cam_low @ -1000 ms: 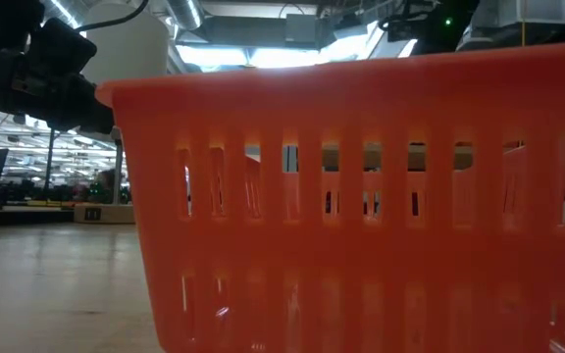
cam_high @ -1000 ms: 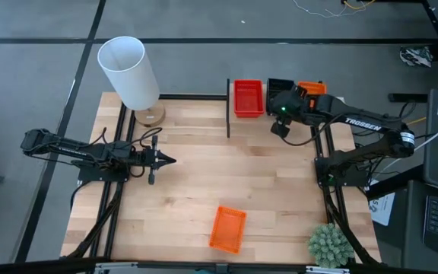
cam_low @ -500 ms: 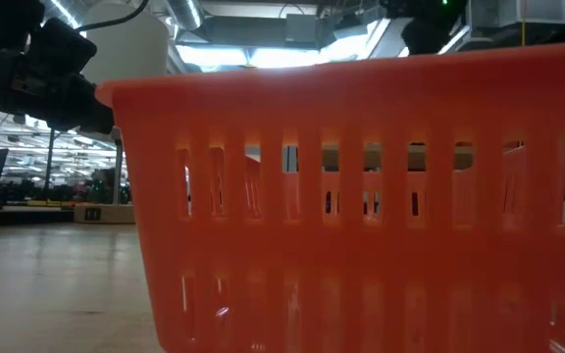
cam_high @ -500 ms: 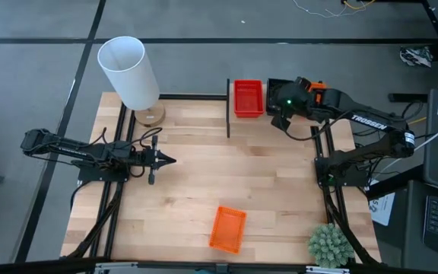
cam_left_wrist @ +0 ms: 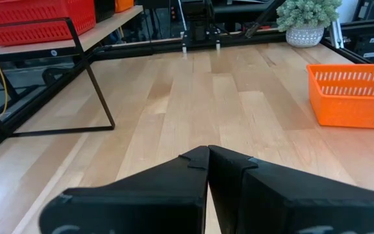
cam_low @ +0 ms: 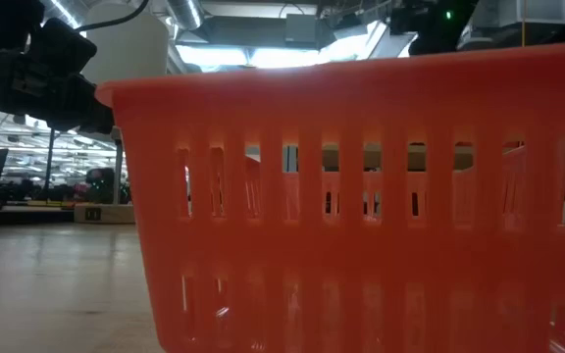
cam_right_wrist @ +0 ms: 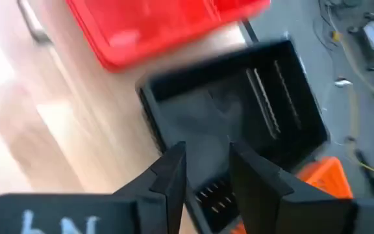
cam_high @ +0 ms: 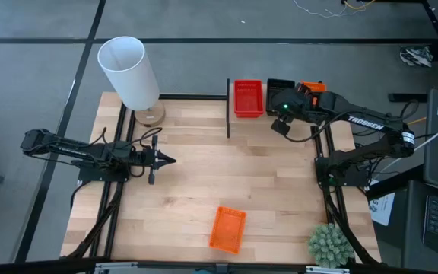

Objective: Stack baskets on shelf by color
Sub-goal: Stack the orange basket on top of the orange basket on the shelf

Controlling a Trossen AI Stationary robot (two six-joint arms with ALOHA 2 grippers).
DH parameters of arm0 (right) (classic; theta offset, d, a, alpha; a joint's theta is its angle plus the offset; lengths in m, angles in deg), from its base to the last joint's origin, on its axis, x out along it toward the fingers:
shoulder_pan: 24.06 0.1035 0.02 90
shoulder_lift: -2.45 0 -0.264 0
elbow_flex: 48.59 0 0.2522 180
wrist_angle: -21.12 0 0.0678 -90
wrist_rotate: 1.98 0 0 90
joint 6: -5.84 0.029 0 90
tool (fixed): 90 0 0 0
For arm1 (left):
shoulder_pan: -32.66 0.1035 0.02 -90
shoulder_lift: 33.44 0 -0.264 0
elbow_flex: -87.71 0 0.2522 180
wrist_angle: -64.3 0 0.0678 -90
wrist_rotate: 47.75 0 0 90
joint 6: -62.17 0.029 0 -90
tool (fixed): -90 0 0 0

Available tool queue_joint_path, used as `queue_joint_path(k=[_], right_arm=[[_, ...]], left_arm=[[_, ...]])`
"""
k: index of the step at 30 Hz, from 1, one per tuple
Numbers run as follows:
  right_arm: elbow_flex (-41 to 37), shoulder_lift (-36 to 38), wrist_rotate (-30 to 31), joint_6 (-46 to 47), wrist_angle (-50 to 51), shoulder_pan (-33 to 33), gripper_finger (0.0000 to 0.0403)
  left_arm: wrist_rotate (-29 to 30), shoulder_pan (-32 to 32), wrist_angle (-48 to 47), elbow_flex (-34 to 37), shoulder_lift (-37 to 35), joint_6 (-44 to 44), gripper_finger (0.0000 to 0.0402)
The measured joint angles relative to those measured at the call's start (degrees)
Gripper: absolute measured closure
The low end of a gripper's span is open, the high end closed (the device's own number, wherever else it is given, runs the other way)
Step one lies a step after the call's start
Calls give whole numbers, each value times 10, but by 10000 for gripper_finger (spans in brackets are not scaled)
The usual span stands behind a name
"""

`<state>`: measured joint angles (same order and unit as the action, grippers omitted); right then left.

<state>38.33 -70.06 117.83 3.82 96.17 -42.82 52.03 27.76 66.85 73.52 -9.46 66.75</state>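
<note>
Three baskets rest on the shelf (cam_right_wrist: 102, 123) at the table's far edge: red (cam_high: 249, 97), black (cam_high: 279, 86) and orange (cam_high: 311, 88), side by side. My right gripper (cam_high: 280, 122) hovers over the shelf above the black basket (cam_right_wrist: 239, 104), fingers open and empty; the red basket (cam_right_wrist: 167, 26) is beside it. Another orange basket (cam_high: 227, 228) sits on its base on the tabletop near the front edge and fills the low view (cam_low: 361, 196). My left gripper (cam_high: 167, 160) is shut and empty at the table's left, well above the wood (cam_left_wrist: 208, 156).
A white cylinder (cam_high: 128, 72) on a round wooden base stands at the far left corner. A small potted plant (cam_high: 329, 244) stands at the near right corner. The shelf's black upright (cam_high: 228, 106) stands left of the red basket. Bare wood lies between the arms.
My right gripper has gone toward the far edge over the shelf, then come back a little toward the near edge, staying above the black basket. The baskets have kept their places.
</note>
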Motion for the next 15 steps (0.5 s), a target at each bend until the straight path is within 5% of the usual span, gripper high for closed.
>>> queue_joint_path(k=[3,9,15], right_arm=[[23,1,-85,55,-3,16,286],[-12,1,-433,175,-102,107,286],[-160,-4,-448,247,-427,285,286]], left_arm=[[0,0,0,0,0,0,401],[0,0,0,0,0,-2,401],[0,0,0,0,0,-29,401]])
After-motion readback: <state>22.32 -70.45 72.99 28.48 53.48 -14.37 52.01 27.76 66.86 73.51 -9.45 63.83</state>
